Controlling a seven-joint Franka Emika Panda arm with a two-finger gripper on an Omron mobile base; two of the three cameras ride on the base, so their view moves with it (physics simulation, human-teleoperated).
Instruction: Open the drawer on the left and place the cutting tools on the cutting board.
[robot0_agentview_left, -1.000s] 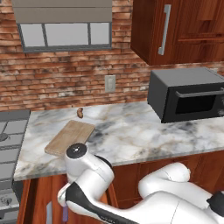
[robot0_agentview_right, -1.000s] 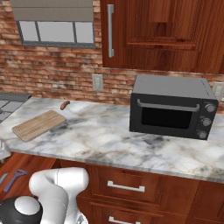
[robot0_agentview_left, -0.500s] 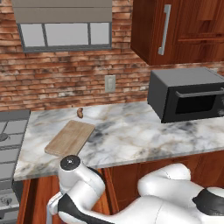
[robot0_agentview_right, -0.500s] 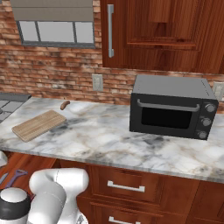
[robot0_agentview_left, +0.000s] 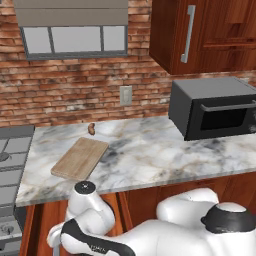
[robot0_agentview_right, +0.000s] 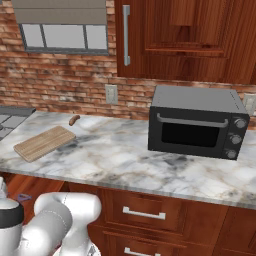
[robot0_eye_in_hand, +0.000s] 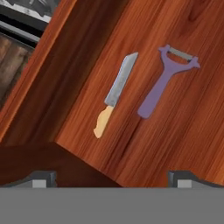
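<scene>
Gripper (robot0_eye_in_hand: 112, 181) above knife (robot0_eye_in_hand: 114, 95), peeler (robot0_eye_in_hand: 165, 79)

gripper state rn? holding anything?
Gripper: jaws open, holding nothing. It hovers above the knife and peeler in the drawer.

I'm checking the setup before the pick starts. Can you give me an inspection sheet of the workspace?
Surface: marble counter.
Job's things: drawer open; knife and purple peeler lie side by side inside, apart; cutting board bare.
Clutter: small brown item behind the board.
Grippers: gripper open above the drawer, holding nothing.
Cables: nothing seen.
Surroundings: microwave, stove, brick wall, upper cabinets.
</scene>
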